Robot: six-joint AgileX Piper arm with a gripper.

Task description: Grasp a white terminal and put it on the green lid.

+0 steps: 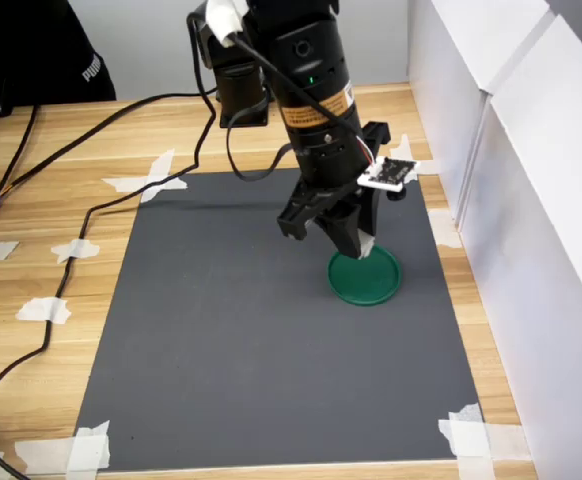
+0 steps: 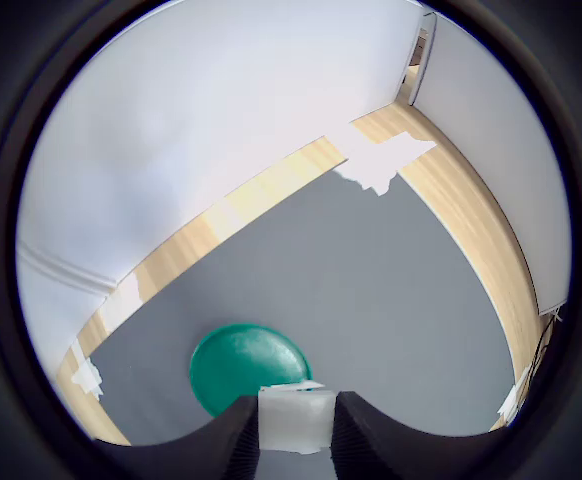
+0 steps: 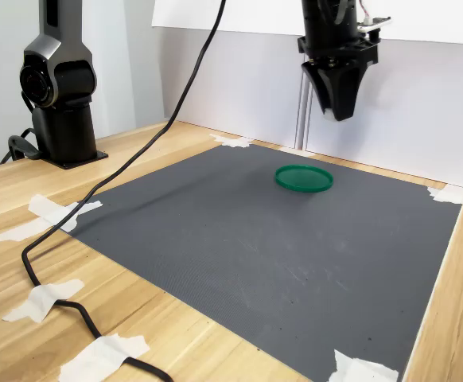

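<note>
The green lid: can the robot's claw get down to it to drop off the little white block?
Probably yes. The gripper, holding the white terminal, hangs above the green lid, and only bare grey mat surrounds the lid.

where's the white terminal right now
The white terminal is clamped between the fingers of the hand, raised well above the mat. In the wrist view it sits just short of the green lid.
</note>
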